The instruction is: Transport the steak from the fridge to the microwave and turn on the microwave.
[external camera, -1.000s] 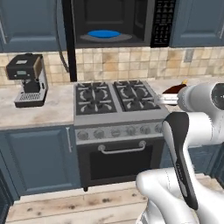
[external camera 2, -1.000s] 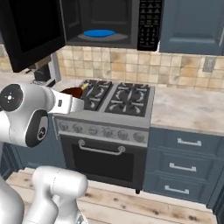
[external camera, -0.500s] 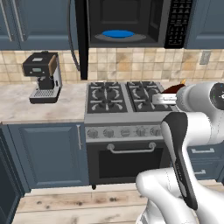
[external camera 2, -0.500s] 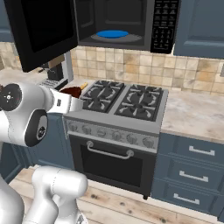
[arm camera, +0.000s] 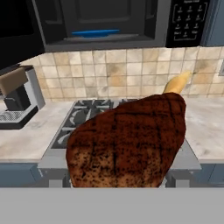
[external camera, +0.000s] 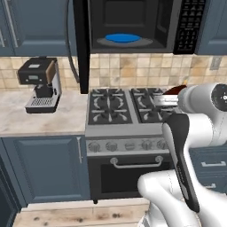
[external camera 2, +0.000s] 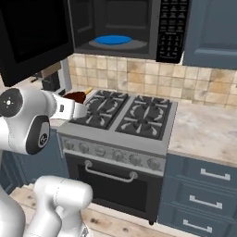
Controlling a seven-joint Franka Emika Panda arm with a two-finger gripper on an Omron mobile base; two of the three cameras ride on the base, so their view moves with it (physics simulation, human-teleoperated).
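Hand view is taken up by the steak (arm camera: 129, 142), gripped in the gripper (external camera 2: 81, 110) in front of the stove (external camera 2: 125, 115), below the open microwave (external camera 2: 120, 28).

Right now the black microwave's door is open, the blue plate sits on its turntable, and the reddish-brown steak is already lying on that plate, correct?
Not quite. The black microwave is open and the blue plate sits on its turntable, but that plate is bare. The reddish-brown steak is at the hand, in front of the stove, as the hand view and right base view show.
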